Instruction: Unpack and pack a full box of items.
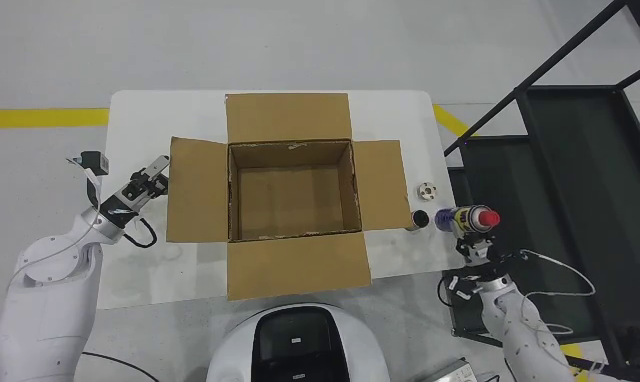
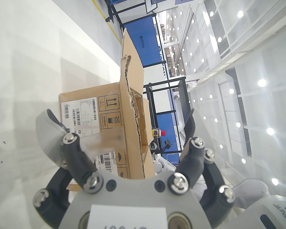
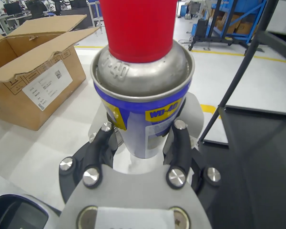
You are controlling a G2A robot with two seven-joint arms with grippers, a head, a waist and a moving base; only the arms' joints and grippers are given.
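My right end effector (image 1: 474, 244) (image 3: 143, 129) is clenched on a spray can (image 1: 466, 218) (image 3: 143, 91), with one finger on either side of its blue and yellow lower body. The can's red cap (image 1: 489, 218) (image 3: 139, 17) points up. From above, the can hangs over the right edge of the white counter (image 1: 150, 122), partly above the black metal platform (image 1: 540, 182) beside it.

The cardboard box (image 1: 290, 117) (image 2: 109, 110) (image 3: 35, 84) stands in the middle of the counter with all four flaps folded outward, and its brown inner floor is visible from above. White labels are stuck on its side walls, and the edges of the flaps are torn and ragged.

My left end effector (image 1: 150, 177) (image 2: 120, 120) is released, its fingers spread wide with nothing between them. It sits low over the counter, just beside the box's left flap and facing the left wall. I cannot tell whether a fingertip touches the flap.

Two small things rest on the counter to the right of the box, near its right flap. One is a pale round spool (image 1: 427, 190). The other is a small dark round object (image 1: 420, 219), closer to me and just beside the can as seen from above. I cannot make out what either of them is.
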